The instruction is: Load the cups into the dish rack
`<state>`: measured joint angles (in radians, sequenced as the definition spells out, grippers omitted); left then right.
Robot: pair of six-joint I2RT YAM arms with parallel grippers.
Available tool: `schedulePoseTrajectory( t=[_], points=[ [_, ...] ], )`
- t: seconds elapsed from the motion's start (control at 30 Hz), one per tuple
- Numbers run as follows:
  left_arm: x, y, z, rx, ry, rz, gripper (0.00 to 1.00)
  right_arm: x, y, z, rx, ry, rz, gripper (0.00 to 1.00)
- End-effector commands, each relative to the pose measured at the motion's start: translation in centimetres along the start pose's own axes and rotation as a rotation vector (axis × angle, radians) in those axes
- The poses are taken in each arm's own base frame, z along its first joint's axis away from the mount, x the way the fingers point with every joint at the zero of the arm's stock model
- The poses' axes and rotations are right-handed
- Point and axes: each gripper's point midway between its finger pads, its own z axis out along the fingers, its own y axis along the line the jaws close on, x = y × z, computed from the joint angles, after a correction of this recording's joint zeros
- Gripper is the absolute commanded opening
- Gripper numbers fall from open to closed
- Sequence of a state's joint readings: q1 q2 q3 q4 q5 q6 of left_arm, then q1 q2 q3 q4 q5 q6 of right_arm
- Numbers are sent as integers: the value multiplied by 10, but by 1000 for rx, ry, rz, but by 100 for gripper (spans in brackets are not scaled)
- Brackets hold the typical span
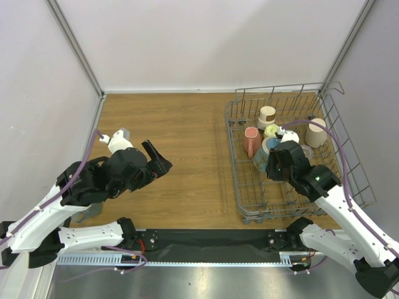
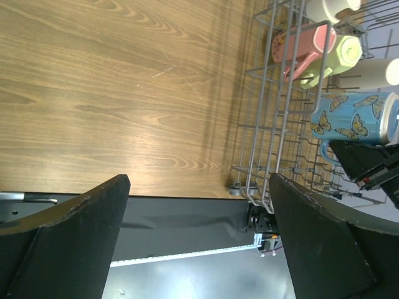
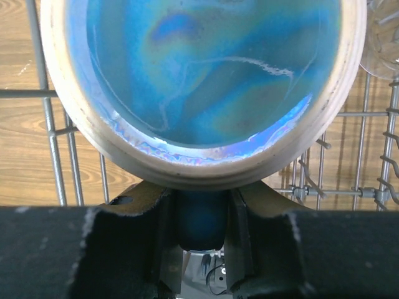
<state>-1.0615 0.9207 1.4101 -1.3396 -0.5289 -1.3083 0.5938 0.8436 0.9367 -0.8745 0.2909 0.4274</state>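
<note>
At the near left of the table (image 1: 187,124), a small grey object (image 1: 88,215) shows from under the left arm, too covered to say what it is. A little farther in, the left gripper (image 1: 161,161) hangs over bare wood with its jaws spread wide and nothing between them.

On the right, the dish rack (image 1: 246,193) runs from the near edge toward the back wall. The right gripper (image 1: 273,157) reaches into it from the near side, and its jaws are closed on the handle of the blue mug (image 2: 355,121). The mug is tipped so that its glazed base faces the wrist camera. It is inside the rack near the left wall, and whether it rests on the wires cannot be told.

Just beyond it lies the pink cup (image 1: 252,141), close against the left wall. The yellow cup (image 1: 271,131) is just beside the pink one, and the beige cup (image 1: 267,114) is behind them. The clear glass (image 3: 381,34) is to the right of the mug. A cream cup (image 1: 317,132) stands near the right wall.
</note>
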Motion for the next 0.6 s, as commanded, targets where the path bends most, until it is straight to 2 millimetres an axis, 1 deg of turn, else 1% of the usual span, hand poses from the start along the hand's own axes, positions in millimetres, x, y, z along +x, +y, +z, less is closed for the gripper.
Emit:
schedulePoseTrajectory(
  t=[0.0, 0.33, 0.57],
  points=[
    [-5, 2, 1, -25, -20, 15, 100, -44, 19, 3, -58, -172, 32, 0],
    [-9, -10, 2, -5, -19, 33, 100, -25, 19, 26, -38, -117, 8, 0],
    [-9, -16, 8, -1, -5, 52, 100, -10, 17, 39, -22, -83, 7, 0]
  ],
)
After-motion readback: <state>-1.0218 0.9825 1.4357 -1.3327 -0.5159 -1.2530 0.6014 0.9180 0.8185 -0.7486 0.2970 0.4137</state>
